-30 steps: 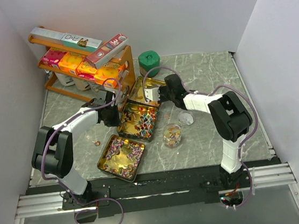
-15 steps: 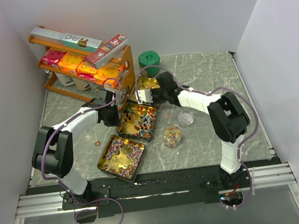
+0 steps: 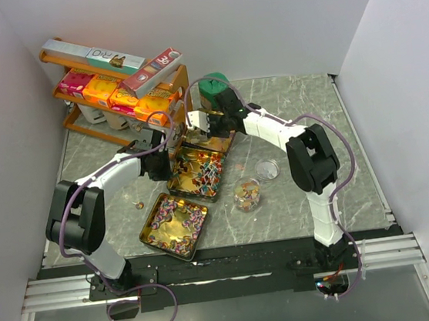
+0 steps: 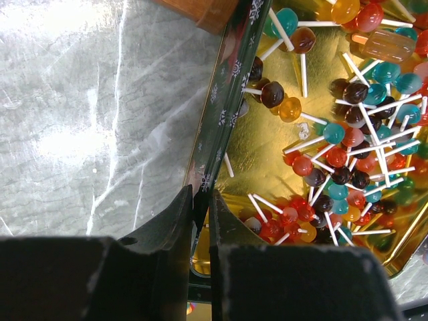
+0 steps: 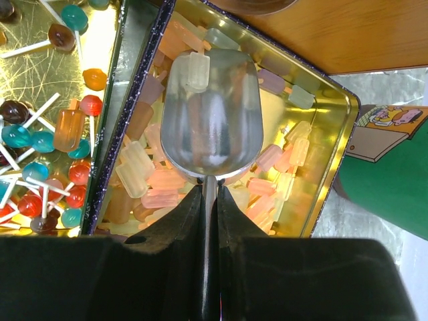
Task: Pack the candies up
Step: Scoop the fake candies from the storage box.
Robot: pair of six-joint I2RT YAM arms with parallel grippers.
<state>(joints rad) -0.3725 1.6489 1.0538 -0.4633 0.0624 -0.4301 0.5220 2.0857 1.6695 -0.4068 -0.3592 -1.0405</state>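
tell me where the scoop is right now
In the right wrist view, the scoop is gripped by the right claw, over the tin of pale candies, with the lollipop tin just to its left.

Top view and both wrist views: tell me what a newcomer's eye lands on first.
First, the gold tin mid-table, heaped with bright lollipops, its rim pinched by the left gripper. Just beyond it, the right gripper holds a scoop over a second tin of pale candies. The orange rack of boxes stands far left.
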